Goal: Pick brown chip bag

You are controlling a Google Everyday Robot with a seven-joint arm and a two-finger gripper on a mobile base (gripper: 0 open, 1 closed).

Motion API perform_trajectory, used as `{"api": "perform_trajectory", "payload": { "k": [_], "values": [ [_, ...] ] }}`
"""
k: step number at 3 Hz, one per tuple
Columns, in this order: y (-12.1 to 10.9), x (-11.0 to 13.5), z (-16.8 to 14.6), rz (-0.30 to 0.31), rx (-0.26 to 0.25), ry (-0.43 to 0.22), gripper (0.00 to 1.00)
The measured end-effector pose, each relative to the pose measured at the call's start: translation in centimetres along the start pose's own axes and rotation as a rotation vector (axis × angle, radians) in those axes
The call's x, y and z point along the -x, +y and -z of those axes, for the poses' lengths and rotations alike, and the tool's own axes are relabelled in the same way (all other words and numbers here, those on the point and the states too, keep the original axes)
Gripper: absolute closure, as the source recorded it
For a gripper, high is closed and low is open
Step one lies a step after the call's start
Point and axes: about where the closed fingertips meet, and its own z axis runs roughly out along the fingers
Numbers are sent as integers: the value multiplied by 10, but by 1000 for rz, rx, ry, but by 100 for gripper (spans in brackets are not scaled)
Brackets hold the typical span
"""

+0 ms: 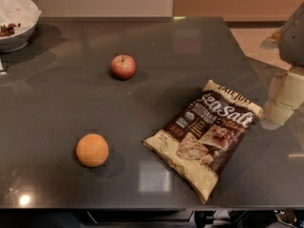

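Observation:
The brown chip bag point(209, 132) lies flat on the dark grey table point(180, 46), toward its front right. It has a dark brown centre, cream-tan edges, white "Sea Salt" lettering and chip pictures. Its top points to the far right and its bottom corner lies near the table's front edge. My gripper point(281, 101), cream-coloured under a grey arm part, is at the right edge of the view, just to the right of the bag's top end and apart from it. It holds nothing that I can see.
A red apple point(123, 66) sits at the table's middle back. An orange point(92, 150) sits at the front left. A white bowl point(16, 23) with a liner stands at the far left corner. The table's right edge runs close behind the bag.

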Motion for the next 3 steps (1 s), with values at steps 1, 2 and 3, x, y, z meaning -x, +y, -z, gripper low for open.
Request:
{"api": "perform_trajectory", "payload": {
  "k": [1,2,3],
  "values": [
    [0,0,0,0,0,0,0],
    [-1,2,1,11,-2,-4,0],
    [-1,10,-10,76,12,-28,0]
  ]
}}
